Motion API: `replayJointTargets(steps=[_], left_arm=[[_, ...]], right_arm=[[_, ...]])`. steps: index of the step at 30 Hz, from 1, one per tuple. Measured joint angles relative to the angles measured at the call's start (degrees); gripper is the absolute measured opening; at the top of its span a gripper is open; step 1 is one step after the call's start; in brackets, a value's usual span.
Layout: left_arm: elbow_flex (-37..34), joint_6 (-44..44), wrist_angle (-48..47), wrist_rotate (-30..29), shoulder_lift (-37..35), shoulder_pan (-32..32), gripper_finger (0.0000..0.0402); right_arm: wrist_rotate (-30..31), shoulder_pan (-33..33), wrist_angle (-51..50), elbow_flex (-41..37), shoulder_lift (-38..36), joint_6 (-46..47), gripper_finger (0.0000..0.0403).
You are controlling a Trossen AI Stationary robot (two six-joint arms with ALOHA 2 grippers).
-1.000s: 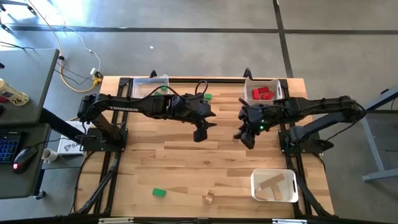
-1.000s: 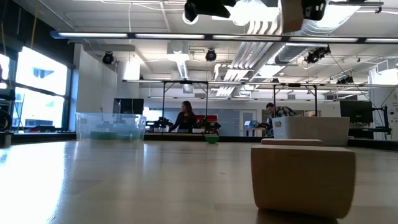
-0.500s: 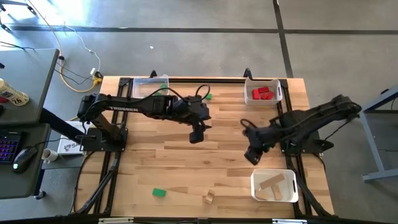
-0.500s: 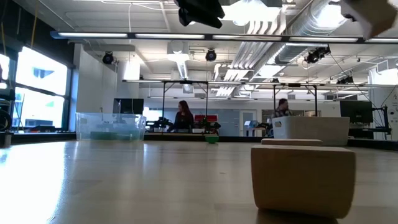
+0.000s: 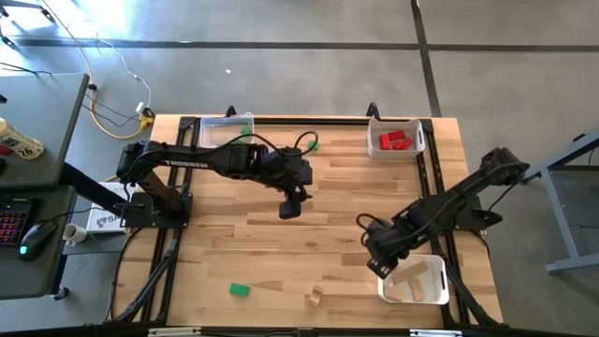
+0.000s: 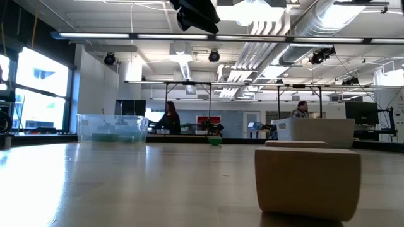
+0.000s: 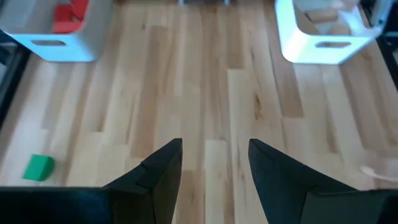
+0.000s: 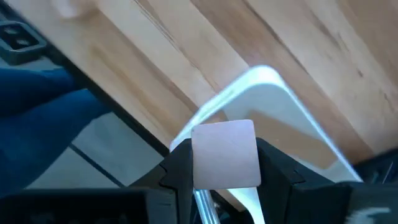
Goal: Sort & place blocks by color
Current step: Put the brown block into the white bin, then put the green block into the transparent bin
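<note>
The right gripper (image 8: 225, 163) hung over the near right part of the table (image 5: 281, 248), at the edge of the white bin (image 5: 432, 293) in the near right corner, its jaws closed on a plain wooden block (image 8: 225, 154). That bin already held plain wood bars (image 5: 408, 278). The left gripper (image 7: 214, 163) hovered above the middle of the table, jaws open and holding nothing.

Red blocks (image 5: 395, 140) lay in the bin (image 5: 374, 148) at the far right corner, and a clear bin (image 5: 217, 125) stood at the far edge toward the left. Loose on the table were one green block (image 5: 240, 290) near the near edge on the left side, another green block (image 5: 312, 144) by the far edge, and a plain wood block (image 5: 314, 299) at the near edge, near the middle.
</note>
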Motion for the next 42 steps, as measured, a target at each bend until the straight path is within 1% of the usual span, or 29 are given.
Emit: replayJointTargets(steps=[5, 8, 12, 17, 20, 25, 27, 31, 35, 42], left_arm=[[0.0, 0.02, -2.93, 1.45, -0.02, -0.57, 0.017], [0.0, 0.11, -4.76, 2.81, -0.02, -1.5, 0.017], [-0.08, 1.32, -7.95, 3.63, -0.03, -3.77, 0.017], [-1.93, 1.4, -8.89, 3.58, -0.07, -7.81, 0.017], [-2.77, 0.68, -9.29, 2.4, -0.07, -10.43, 0.017], [-4.98, -4.27, -9.26, 0.99, -0.07, -14.07, 0.017], [-5.95, -7.0, -9.55, -0.32, -0.07, -15.43, 0.017], [-6.84, -12.85, -10.82, -0.74, -0.07, -18.11, 0.017], [-8.02, -15.0, -11.11, -0.7, -0.07, -21.61, 0.017], [-11.61, -18.44, -12.98, -0.68, -0.07, -29.36, 0.017]], right_arm=[[-1.23, 2.93, -1.81, 0.0, 3.34, 5.89, 0.011], [-2.86, 4.43, -2.53, 0.0, 5.39, 7.95, 0.0118], [-5.31, 5.82, -4.18, 0.0, 8.26, 9.27, 0.0118], [-8.47, 6.47, -6.79, 0.0, 11.66, 9.32, 0.012], [-8.8, 6.53, -7.0, 0.0, 12.83, 9.23, 0.0126], [-9.0, 6.49, -6.95, 0.0, 13.53, 7.02, 0.0143], [-8.96, 6.49, -6.99, 0.0, 13.53, 6.69, 0.0155], [-8.95, 6.49, -7.04, 0.0, 13.53, 4.42, 0.0182], [-8.85, 6.49, -7.06, 0.0, 13.53, 1.04, 0.0203], [-8.19, 6.49, -7.04, 0.0, 13.53, -5.34, 0.0211]])
